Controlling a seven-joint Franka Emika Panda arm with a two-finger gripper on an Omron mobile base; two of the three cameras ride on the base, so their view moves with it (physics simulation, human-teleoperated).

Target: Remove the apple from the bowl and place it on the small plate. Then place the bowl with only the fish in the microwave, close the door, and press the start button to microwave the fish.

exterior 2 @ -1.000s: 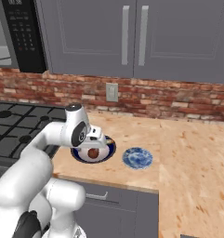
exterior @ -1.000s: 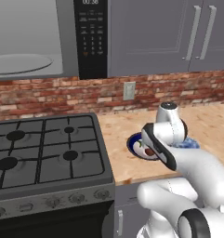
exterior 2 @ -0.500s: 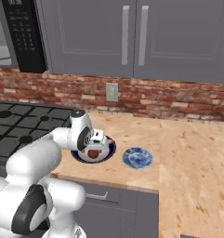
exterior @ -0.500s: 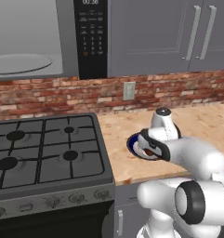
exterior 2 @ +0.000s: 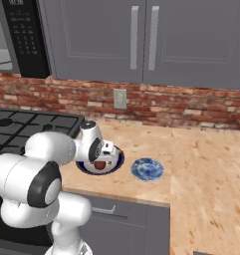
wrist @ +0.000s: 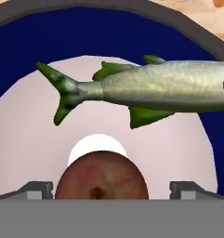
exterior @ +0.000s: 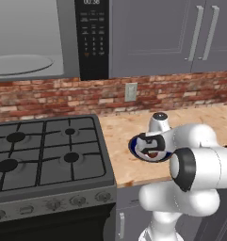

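The dark blue bowl point(wrist: 108, 32) with a white inside sits on the wooden counter to the right of the stove point(exterior: 44, 150). In it lie the dark red apple point(wrist: 102, 175) and the slim yellow-green fish point(wrist: 155, 86). My gripper point(wrist: 112, 189) is open and reaches down into the bowl point(exterior 2: 117, 163), one fingertip point(wrist: 36, 189) on each side of the apple, not touching it. From the left base view the hand point(exterior: 152, 149) covers most of the bowl point(exterior: 133, 146). The small plate point(exterior 2: 147, 169) lies just right of the bowl. The microwave point(exterior: 25, 56) stands open above the stove; its door is out of view.
The black keypad strip point(exterior: 91, 37) is on the microwave's right side, and the glass turntable point(exterior: 20, 66) is bare. Grey cabinets point(exterior 2: 141, 40) hang above the counter, with a wall outlet point(exterior 2: 120, 98) on the brick backsplash. Bare counter point(exterior 2: 206, 169) stretches to the right of the plate.
The hand has come down from above the bowl into it, so the open fingers now flank the apple. The bowl and the plate have not moved.
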